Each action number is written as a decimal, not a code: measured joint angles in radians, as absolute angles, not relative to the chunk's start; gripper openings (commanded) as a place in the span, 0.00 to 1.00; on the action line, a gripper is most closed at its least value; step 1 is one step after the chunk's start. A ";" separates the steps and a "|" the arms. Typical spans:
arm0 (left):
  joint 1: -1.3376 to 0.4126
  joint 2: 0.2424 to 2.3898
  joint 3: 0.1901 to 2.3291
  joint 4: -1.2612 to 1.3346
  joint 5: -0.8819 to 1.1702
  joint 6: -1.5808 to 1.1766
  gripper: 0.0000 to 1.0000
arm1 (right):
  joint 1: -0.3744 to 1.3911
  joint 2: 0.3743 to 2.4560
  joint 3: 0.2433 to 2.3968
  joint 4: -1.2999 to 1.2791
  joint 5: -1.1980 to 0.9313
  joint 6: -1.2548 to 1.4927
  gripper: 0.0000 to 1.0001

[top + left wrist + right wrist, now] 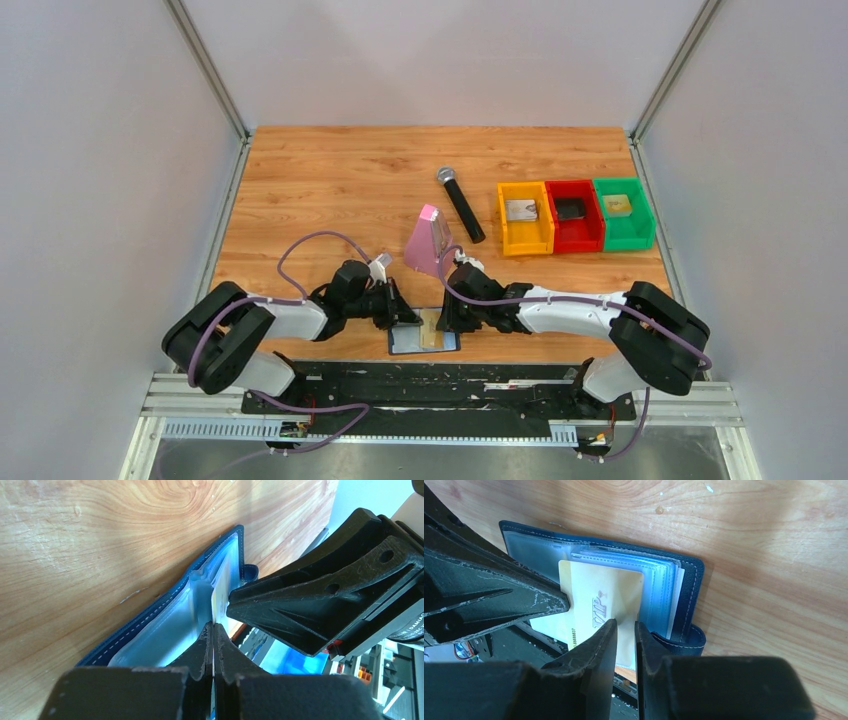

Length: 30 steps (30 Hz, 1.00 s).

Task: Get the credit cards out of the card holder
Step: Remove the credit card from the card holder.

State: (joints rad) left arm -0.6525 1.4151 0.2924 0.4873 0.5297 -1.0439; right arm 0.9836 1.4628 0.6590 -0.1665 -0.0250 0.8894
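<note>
The navy card holder [408, 345] lies open at the table's front edge, pale blue slots up; it also shows in the left wrist view [150, 630] and the right wrist view [686, 595]. A tan-gold credit card [609, 592] marked VIP sticks partly out of a slot. My left gripper [213, 628] is shut on that card's edge, and it shows from above [408, 318]. My right gripper [626, 626] hovers over the card's near side, jaws a narrow gap apart and holding nothing; it shows from above [446, 318].
A pink metronome [428, 240] stands just behind the grippers. A black microphone [461, 204] lies further back. Orange [524, 240], red [574, 243] and green [622, 240] bins sit at the back right, each with a small item. The holder lies just short of the table's front edge.
</note>
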 measured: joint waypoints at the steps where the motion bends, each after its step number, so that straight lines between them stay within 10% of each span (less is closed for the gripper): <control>1: -0.653 1.413 0.292 0.487 0.530 -1.045 0.00 | 0.983 1.463 0.659 -0.167 -0.026 0.889 0.21; 30: -0.594 1.122 0.299 0.147 0.483 -0.953 0.00 | 0.961 1.444 0.651 -0.177 -0.049 0.863 0.23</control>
State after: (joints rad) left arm -0.5938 1.1221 0.2993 0.1474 0.4828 -0.9535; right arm 0.9611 1.4437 0.6510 -0.1768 -0.0490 0.8627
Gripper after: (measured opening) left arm 0.007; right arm 0.214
